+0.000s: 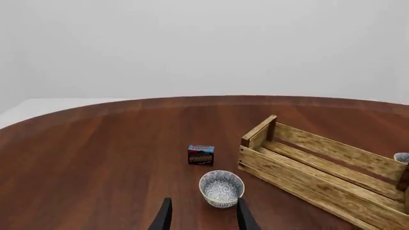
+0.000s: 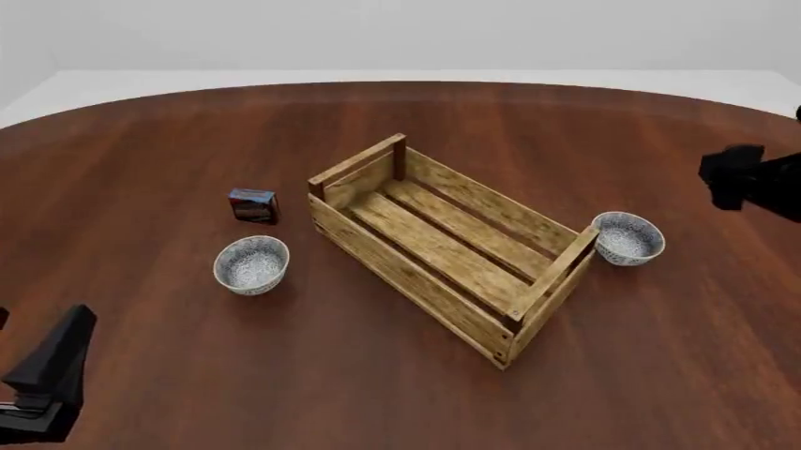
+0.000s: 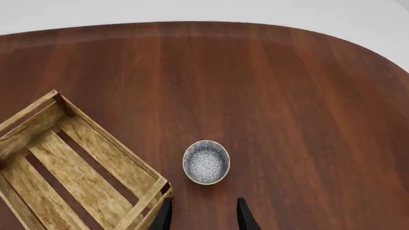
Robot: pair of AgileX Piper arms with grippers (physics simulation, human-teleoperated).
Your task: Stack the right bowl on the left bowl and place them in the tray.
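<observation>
wood-grained and reddish-brown, the big rounded table [image 2: 414, 122] carries everything, and the large light-brown slatted wooden tray [image 2: 426, 246] lies across its middle on a diagonal, long axis running from far-left to near-right, with nothing inside it. the right bowl [image 2: 627, 237], a small blue-and-white patterned ceramic one, sits upright just beside the tray's near-right end rail, apparently not quite touching, and also looks empty. the matching left bowl [image 2: 251, 263] stands apart on the tray's other side, near a small dark box with a blue top [image 2: 253, 205]. the right gripper [image 3: 203, 215] hangs above and short of the right bowl, which lies straight ahead between its finger lines; its jaws stand apart, holding nothing. the left gripper [image 1: 203, 218] is likewise spread and empty, aimed at the left bowl. the right arm is plainly nearer the bowl to lift, so a forward, downward reach seems to be what is called for.
</observation>
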